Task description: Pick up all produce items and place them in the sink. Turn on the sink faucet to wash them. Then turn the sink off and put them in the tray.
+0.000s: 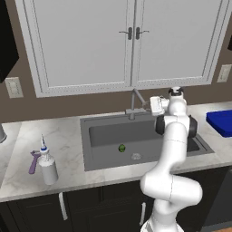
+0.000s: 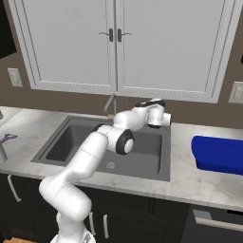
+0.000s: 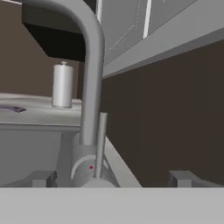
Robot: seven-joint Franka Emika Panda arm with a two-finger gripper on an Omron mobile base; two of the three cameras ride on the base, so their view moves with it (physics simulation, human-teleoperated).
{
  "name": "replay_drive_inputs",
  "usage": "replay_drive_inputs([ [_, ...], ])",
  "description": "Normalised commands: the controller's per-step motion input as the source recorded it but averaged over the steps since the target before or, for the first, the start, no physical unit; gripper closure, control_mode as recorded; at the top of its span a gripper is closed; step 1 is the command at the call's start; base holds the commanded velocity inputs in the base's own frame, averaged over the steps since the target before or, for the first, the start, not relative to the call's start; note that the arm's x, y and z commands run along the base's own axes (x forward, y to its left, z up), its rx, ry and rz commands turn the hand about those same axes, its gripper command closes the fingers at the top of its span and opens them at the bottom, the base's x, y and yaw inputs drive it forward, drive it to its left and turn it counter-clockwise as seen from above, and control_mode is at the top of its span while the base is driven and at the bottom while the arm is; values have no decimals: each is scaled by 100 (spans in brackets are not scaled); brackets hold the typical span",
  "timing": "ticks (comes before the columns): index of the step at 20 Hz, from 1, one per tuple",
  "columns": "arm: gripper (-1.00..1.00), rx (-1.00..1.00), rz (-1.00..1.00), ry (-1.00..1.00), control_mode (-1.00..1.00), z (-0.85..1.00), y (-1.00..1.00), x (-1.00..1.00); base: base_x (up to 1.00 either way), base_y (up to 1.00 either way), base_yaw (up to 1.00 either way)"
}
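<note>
A small green lime (image 1: 122, 148) lies on the floor of the dark grey sink (image 1: 108, 133), a little left of the silver drain (image 1: 136, 157). My gripper (image 1: 148, 106) hovers at the back rim, just right of the faucet (image 1: 134, 102). In the hand view the gripper (image 3: 111, 179) is open, its dark fingertips (image 3: 41, 178) set wide apart. The faucet (image 3: 89, 78) rises close in front of it, and the thin lever (image 3: 101, 144) stands between the tips, touched by neither. The blue tray (image 1: 222, 121) rests on the counter at the right, also seen as the tray (image 2: 218, 153).
A white spray bottle (image 1: 47, 165) and a purple tool (image 1: 33, 161) sit on the left counter. White wall cabinets (image 1: 131, 41) hang above the faucet. A pale cylindrical container (image 3: 62, 85) stands on the counter beyond the sink (image 2: 147, 152).
</note>
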Motion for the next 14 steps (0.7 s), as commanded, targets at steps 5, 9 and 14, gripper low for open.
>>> replay_drive_inputs([
  [5, -100, 0, 5, 0, -100, 0, 2, 10, 0, 0, 0],
  [9, -100, 0, 8, 0, -100, 0, 6, 0, 0, 0, 0],
  [14, -100, 0, 8, 0, -100, 0, 13, 0, 0, 0, 0],
])
